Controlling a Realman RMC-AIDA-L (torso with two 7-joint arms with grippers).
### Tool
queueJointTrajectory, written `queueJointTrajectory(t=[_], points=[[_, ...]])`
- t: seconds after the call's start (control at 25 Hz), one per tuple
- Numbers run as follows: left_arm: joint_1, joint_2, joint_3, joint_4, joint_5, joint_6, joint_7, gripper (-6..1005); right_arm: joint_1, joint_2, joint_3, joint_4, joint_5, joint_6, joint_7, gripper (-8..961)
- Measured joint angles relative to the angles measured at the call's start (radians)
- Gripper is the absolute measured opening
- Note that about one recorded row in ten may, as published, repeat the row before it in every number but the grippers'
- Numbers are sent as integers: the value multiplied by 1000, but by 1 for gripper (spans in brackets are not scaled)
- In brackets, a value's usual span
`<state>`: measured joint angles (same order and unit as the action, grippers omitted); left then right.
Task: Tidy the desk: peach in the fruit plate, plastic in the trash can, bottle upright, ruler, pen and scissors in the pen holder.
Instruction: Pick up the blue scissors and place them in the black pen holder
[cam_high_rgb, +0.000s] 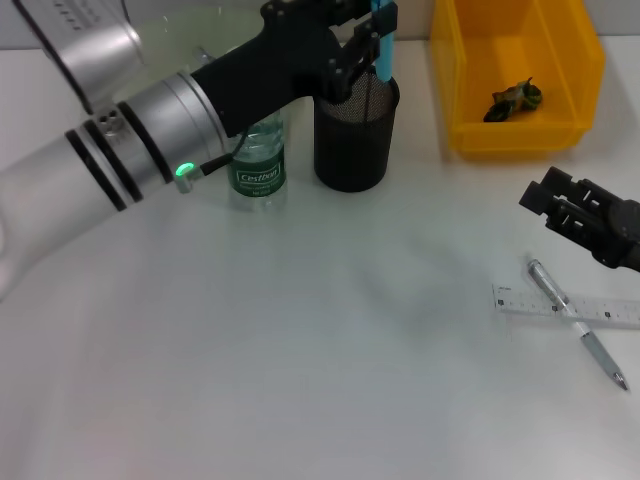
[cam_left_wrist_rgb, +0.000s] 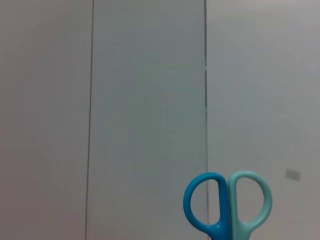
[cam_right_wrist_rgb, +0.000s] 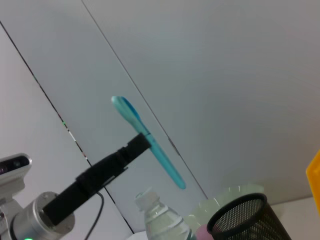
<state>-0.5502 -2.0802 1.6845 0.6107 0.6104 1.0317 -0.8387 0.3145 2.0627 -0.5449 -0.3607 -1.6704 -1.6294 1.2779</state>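
The left arm (cam_high_rgb: 110, 150) is showing a silver shell with black bands (three of them), a glowing green light (cam_high_rgb: 184, 171) and a black forearm; the right gripper (cam_high_rgb: 585, 215) is looking black.

My head camera looks steeply down on the broad white desk (cam_high_rgb: 300, 380). My left wrist camera faces the wall, close behind the light blue plastic-handled scissors (cam_left_wrist_rgb: 227, 207); my right wrist camera, low and farther off, shares them (cam_right_wrist_rgb: 150, 142).

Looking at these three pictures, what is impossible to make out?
- Peach and fruit plate: head view, blocked by the left arm; right wrist view, cut by the edge.
- Scissors blades: under a blue cover.
- Crumpled item in the trash can: too small to identify.
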Motion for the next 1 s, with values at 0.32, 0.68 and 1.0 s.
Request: queueJointTrajectory(t=[0.32,0.68,1.0], points=[[-24,0,127,-25,-192,-115,146,275,-1,15,-5,21,-10,25,-5,704],[-61,0,133,-91,-232,-182,190,280,10,17,-5,67,-8,51,-8,705],[-69,0,139,-99,-258,-179,193,285,6,19,6,76,-5,53,-9,704]])
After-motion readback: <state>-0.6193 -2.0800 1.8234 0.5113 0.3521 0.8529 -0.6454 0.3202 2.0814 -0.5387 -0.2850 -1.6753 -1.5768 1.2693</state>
